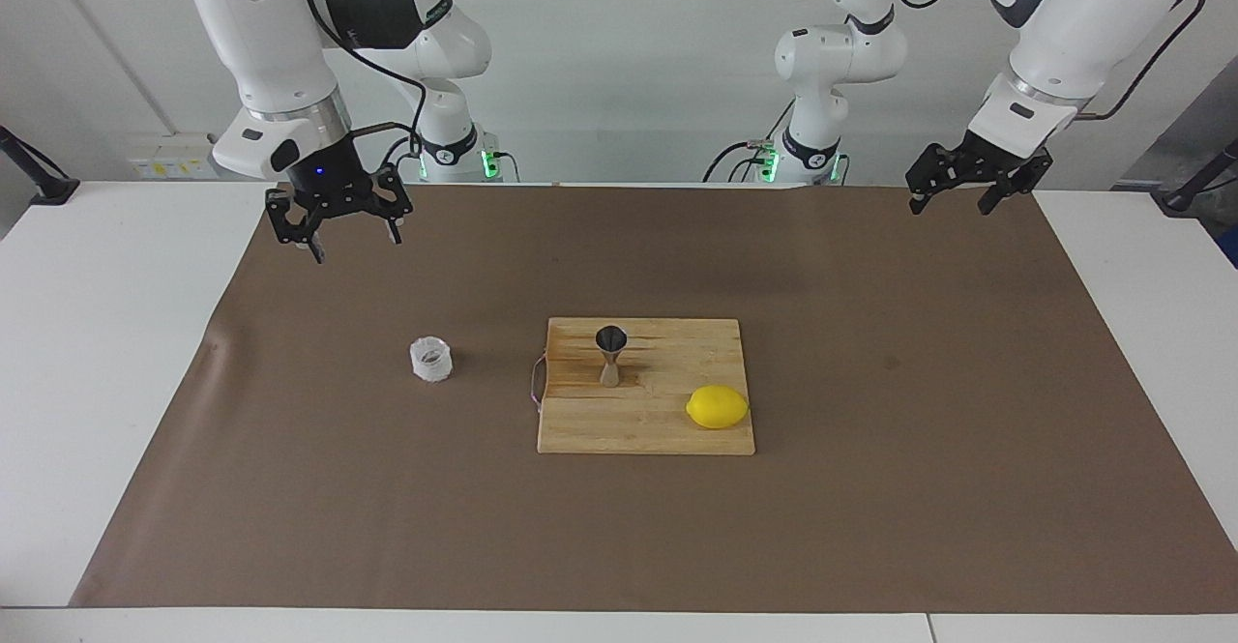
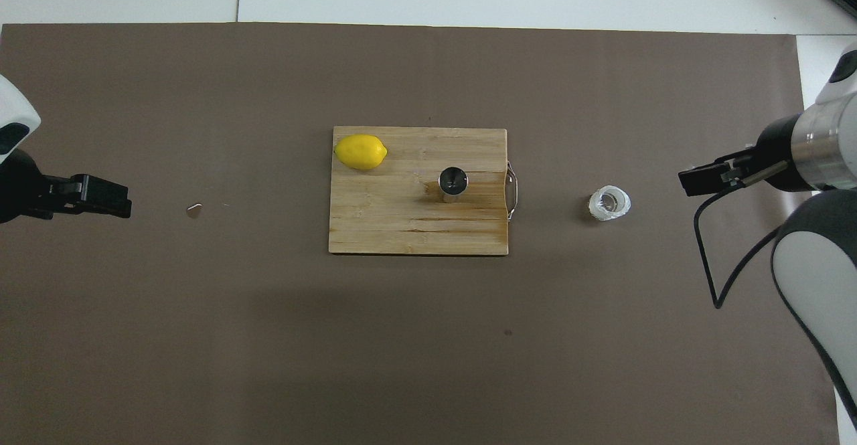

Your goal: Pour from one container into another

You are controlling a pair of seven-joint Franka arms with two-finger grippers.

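The translucent ridged cup stands upright on the brown mat, toward the right arm's end of the table; it also shows in the overhead view. The steel jigger stands upright on the wooden cutting board, mouth up. My right gripper is open and empty, raised high over the mat, well apart from the cup; the overhead view shows it from the side. My left gripper is open and empty, and waits raised over the mat's edge at the left arm's end.
A yellow lemon lies on the board's corner farther from the robots, toward the left arm's end. The board has a wire loop handle on the cup's side. A small speck lies on the mat near my left gripper.
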